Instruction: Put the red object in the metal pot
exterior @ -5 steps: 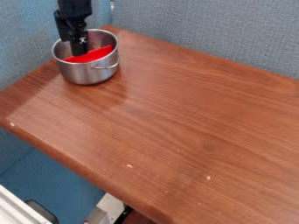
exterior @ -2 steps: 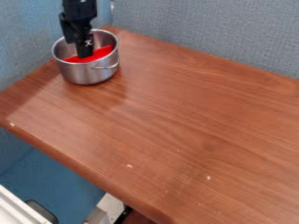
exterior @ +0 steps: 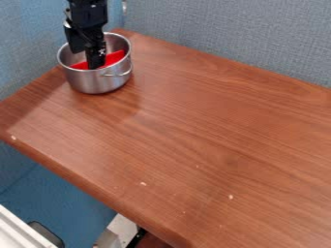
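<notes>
A broad wooden bench [exterior: 195, 145] with a reddish-brown grain fills most of the view, its top running from the far left corner down toward the near right, with one edge falling away at the near left. Behind it stands a wall [exterior: 233, 34] covered in blue-grey fabric, which wraps round the far side and the left. Below the near left edge of the bench a strip of blue floor [exterior: 39, 199] shows, with some pale and dark equipment at the very bottom that is too cut off to name. On the far left corner of the bench sits the metal pot [exterior: 96, 72], round and shiny with straight sides, standing upright just in from the bench edge, a small handle showing on its right side. Inside the pot lies the red object [exterior: 111, 60], its bright red surface visible across the pot's interior and reaching toward the right inner wall. The black gripper [exterior: 88, 50] comes straight down from above into the mouth of the pot, its dark fingers spread apart and holding nothing, their tips low inside the pot just over or against the red object; which, the view does not settle.
</notes>
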Controlling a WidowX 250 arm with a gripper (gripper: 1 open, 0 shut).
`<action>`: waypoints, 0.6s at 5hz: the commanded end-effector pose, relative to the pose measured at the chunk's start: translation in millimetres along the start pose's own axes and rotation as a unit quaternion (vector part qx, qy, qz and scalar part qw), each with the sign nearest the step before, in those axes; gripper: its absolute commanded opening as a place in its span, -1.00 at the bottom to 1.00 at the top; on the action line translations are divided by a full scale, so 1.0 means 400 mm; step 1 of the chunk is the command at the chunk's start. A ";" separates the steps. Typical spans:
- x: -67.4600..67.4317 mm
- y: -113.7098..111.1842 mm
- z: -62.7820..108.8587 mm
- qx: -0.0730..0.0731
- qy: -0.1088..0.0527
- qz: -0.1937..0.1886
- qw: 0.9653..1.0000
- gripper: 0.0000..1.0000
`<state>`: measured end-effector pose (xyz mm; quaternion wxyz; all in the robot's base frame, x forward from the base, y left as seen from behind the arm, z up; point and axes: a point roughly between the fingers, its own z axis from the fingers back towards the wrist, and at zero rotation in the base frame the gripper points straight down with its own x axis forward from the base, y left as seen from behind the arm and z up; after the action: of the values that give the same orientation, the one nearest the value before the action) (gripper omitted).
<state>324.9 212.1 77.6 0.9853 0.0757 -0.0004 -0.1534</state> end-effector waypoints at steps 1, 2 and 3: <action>-0.013 0.017 0.085 0.033 -0.021 0.046 0.998 1.00; -0.006 -0.005 0.112 0.030 -0.017 0.072 0.997 1.00; 0.008 -0.028 0.138 0.033 -0.016 0.094 0.995 1.00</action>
<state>323.4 188.7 96.8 0.9947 0.0768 0.0072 -0.0679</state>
